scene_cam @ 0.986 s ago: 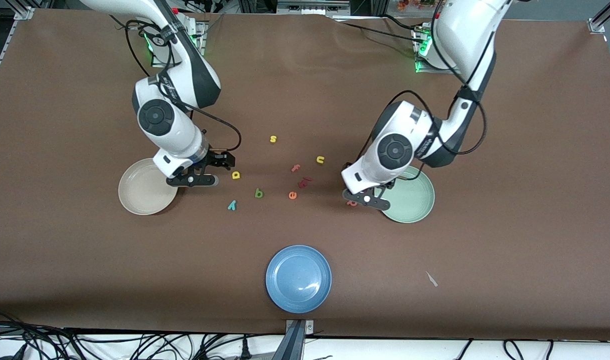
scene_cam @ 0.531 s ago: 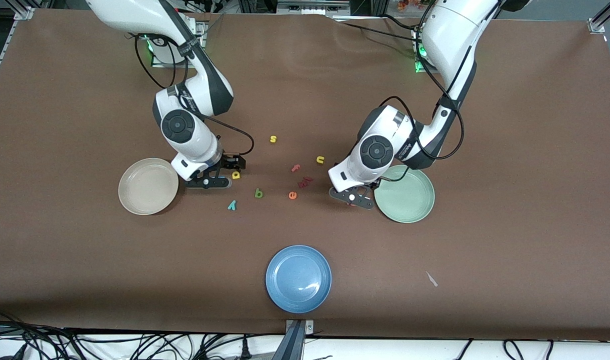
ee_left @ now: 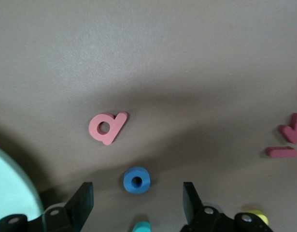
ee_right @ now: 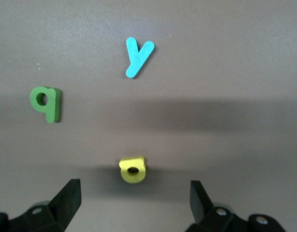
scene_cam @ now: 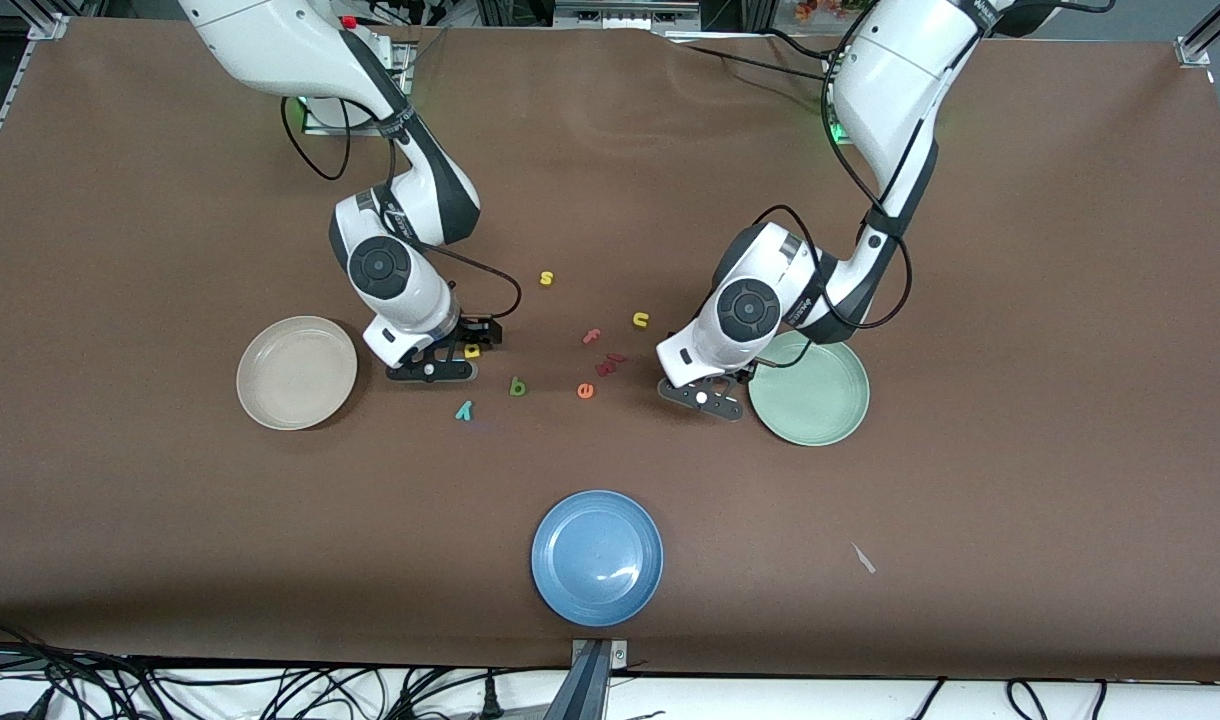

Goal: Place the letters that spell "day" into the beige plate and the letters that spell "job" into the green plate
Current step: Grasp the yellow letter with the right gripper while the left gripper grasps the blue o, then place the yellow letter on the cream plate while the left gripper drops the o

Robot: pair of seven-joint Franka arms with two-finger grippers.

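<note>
Both grippers spread apart, right gripper [ee_right: 134, 203] over yellow letter [ee_right: 133, 169], left gripper [ee_left: 137, 205] over blue "o" [ee_left: 136, 180], near green plate [scene_cam: 820, 395].

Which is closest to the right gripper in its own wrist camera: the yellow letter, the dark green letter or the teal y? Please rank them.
From the open right gripper, by the right wrist view:
1. Yellow letter, between the fingers.
2. Dark green letter, off to one side.
3. Teal y, straight ahead, farthest.

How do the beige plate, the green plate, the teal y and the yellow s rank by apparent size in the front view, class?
1. Beige plate and green plate: look alike, so unranked.
2. Teal y.
3. Yellow s, slightly smaller, though it lies farther from the camera, so this is unsure.
</note>
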